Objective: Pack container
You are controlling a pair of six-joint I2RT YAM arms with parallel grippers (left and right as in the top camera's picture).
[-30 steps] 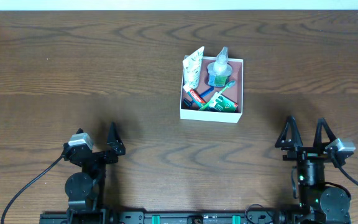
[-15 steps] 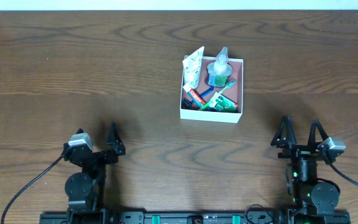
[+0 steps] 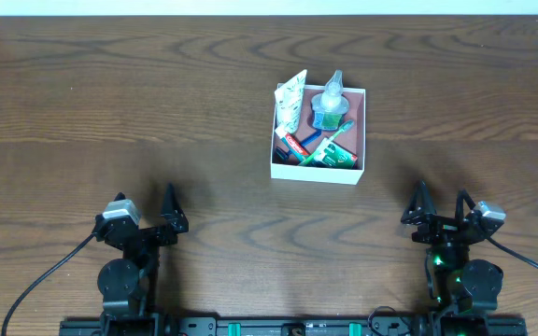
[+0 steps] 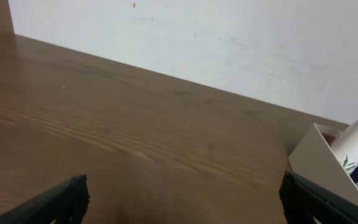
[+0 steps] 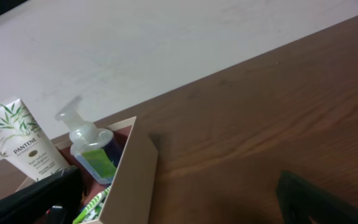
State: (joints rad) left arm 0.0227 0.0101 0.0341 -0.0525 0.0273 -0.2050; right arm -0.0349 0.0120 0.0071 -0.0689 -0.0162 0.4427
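The container (image 3: 314,172), packed with a pump bottle (image 3: 329,101), a tube (image 3: 290,97) and toothpaste (image 3: 294,144), is seen ahead-left of the right gripper (image 3: 442,198) and well ahead-right of the left gripper (image 3: 146,201). Both arms are folded low, fingers pointed forward, jaws spread apart, nothing held.

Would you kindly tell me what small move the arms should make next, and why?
Probably none beyond settling the right claw at rest by the near edge. The box already holds a tube, a pump bottle and toothpaste. Nothing lies loose on the table beside it, and the right claw and the left claw both stand open and empty, well short of it.
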